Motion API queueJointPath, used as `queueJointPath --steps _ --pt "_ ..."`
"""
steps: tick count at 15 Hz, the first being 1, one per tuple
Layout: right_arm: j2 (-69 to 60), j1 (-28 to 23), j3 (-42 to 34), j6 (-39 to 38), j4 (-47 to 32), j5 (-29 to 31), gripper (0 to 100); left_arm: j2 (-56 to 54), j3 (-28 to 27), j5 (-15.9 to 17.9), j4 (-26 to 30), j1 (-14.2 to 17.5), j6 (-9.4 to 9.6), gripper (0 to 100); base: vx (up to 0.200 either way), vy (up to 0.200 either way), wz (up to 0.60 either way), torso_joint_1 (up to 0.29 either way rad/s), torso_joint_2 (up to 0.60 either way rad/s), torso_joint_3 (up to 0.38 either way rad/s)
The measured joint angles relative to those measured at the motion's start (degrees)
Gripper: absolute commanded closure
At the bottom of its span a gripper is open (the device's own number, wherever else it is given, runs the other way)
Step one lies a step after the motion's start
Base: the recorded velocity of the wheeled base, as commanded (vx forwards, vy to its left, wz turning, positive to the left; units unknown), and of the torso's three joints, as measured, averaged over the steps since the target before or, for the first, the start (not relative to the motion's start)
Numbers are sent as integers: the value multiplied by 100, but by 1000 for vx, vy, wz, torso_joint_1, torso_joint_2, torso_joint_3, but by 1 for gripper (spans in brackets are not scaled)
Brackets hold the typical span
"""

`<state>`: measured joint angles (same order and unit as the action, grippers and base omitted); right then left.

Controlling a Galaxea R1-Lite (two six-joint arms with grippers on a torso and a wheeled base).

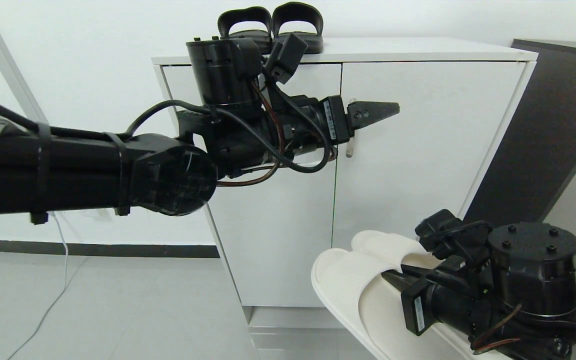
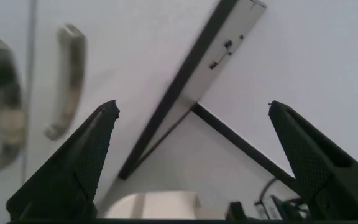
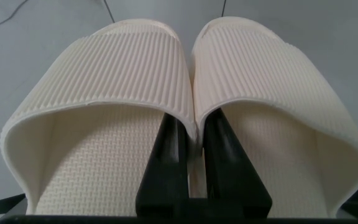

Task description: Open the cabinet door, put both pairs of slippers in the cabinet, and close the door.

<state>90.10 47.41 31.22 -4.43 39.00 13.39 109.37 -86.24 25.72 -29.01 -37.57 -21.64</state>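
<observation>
Left tool (image 1: 379,111) on your arm is up in front of the cabinet (image 1: 418,165) at handle height, jaws spread wide apart, nothing between them. Both doors (image 1: 278,225) are shut. In the left wrist view the two metal handles (image 2: 67,81) sit off beside one finger (image 2: 79,168), outside the gap; can't tell whether the tool touches either one.

Right tool (image 3: 193,121) is low, in front of the cabinet's bottom right, and you've got it clamped on the white slippers (image 1: 353,280). The two slippers are side by side, one finger (image 3: 166,168) inside each, pinching the two inner strap walls together. Toes point away from the wrist, toward the cabinet base. The pair is off the floor (image 1: 93,305).

Black slippers (image 1: 270,25) sit as a pair on the cabinet top, near its left end, toes facing the wall.

Room: white cabinet stands on a pale grey tiled floor against a white wall (image 1: 68,50) with a dark baseboard (image 1: 93,248). Dark panel (image 1: 543,140) stands just right of the cabinet. Thin white cable (image 1: 60,280) trails down the wall and across the floor, left of the cabinet.
</observation>
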Motion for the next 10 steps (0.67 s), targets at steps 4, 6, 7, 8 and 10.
queueJointPath --steps 4,6,7,8,10 --pt "-9 0 -2 9 0 -1 100 145 -144 -189 162 130 126 0 0 0 0 0 0 0" --pt "-9 2 -2 11 -5 -1 100 221 -210 -246 182 172 133 0 0 0 0 0 0 0" --pt "-7 2 -2 13 -7 -4 100 283 -301 -310 235 179 134 0 0 0 0 0 0 0" --pt "-7 2 0 11 -9 -4 100 356 -430 -378 316 179 134 0 0 0 0 0 0 0" --pt "-7 2 0 11 -18 -1 100 521 -780 -411 627 185 141 0 0 0 0 0 0 0"
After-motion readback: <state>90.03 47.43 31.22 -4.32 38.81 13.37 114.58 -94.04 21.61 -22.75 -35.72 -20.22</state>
